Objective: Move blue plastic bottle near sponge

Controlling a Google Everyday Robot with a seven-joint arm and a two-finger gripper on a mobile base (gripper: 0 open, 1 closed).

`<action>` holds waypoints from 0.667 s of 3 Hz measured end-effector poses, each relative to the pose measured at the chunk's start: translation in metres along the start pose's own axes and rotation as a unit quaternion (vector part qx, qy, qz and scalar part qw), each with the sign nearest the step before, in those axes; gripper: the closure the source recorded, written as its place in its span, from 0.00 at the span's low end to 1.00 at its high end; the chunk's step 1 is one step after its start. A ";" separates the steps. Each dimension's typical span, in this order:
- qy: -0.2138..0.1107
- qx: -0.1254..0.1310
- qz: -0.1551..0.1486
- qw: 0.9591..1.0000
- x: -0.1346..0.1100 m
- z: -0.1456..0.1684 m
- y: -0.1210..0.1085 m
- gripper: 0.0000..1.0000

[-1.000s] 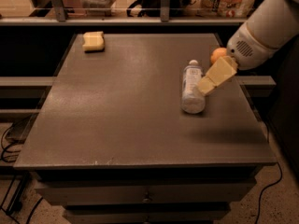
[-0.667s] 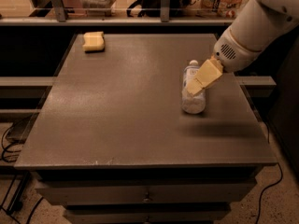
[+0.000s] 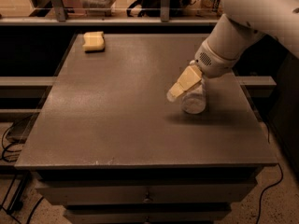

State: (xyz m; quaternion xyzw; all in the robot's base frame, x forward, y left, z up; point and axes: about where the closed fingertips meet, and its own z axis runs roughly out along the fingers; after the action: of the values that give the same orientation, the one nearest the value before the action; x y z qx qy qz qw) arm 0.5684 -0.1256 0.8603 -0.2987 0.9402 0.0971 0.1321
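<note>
— End effector (image 3: 175, 92) first: where was it?
— Low over the right half of the bench (image 3: 112, 120), laid across the top of the bottle (image 3: 194, 102) and slanting down to the left. It had not clenched on the bottle; how far open it was, or whether it had started to close, I could not tell.
— What had changed?
— A second before, the arm (image 3: 233, 43) hung off to the right of the bottle, above an orange near the bench's right edge. Since then it had swung left and down until the end effector covered the bottle's upper part. The orange was no longer seen; the arm probably hid it.
— And the bottle itself?
— It had barely shifted, if at all. It sat right of centre on the bench, apparently on its side with its base toward the camera.
— The arm's pose?
— It came in from the upper right corner, its thick white link sloping down and left to the wrist, which was right above the bottle.
— Meaning for the task?
— I judged the reach finished and the grasp just starting; the carry had not begun. The sponge (image 3: 93, 41) lay at the far left corner, well apart from the bottle, so the whole diagonal trip remained.
</note>
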 end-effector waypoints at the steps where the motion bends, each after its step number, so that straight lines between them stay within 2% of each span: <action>1: 0.016 0.003 0.014 1.000 -0.001 0.019 0.001 0.17; 2: 0.021 0.023 0.018 0.999 0.001 0.021 0.001 0.39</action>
State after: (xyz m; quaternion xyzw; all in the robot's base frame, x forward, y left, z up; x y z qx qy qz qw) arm 0.5711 -0.1200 0.8397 -0.2804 0.9500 0.0718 0.1170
